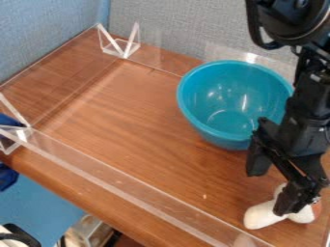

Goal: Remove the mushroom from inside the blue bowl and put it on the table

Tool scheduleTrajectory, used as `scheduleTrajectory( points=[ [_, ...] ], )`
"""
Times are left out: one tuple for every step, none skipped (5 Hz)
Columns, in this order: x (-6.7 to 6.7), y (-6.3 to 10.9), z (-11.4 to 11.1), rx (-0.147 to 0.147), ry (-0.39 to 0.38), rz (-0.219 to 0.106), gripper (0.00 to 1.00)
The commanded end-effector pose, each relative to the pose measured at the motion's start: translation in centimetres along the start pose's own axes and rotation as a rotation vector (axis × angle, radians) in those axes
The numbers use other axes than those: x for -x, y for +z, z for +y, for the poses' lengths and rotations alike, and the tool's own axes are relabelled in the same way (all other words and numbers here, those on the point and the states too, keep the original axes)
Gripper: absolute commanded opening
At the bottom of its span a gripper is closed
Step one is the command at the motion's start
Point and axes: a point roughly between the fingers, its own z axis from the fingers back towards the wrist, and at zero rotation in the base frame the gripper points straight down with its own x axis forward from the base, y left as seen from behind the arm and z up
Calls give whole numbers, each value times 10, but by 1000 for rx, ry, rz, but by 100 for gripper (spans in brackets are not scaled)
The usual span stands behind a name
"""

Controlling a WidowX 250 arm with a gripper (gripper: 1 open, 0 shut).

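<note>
The mushroom [267, 215] lay on its side on the counter [129, 125], outside the blue bowl and near the clear edging. Its thick, cream-white stem pointed left across the wood; the cap end, to the right, was partly covered, and its colour and outline were hard to make out, though it seemed rounded.

The blue bowl [233, 104] stood farther back on the same counter, well apart from the mushroom. It was round, deep and glossy turquoise, its mouth facing up, with pale highlights on the plain inner wall.

The counter was reddish-brown with a wood grain, edged by low clear walls.
</note>
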Motion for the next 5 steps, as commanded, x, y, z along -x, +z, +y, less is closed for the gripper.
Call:
scheduleTrajectory(
  points=[
    [-5, 21, 6, -17, 14, -74, 100],
    [-5, 18, 8, -16, 21, -70, 100],
    [-6, 15, 10, -15, 28, -66, 100],
    [-6, 13, 11, -14, 35, -62, 100],
    [-7, 10, 13, -12, 40, -58, 100]
  ],
)
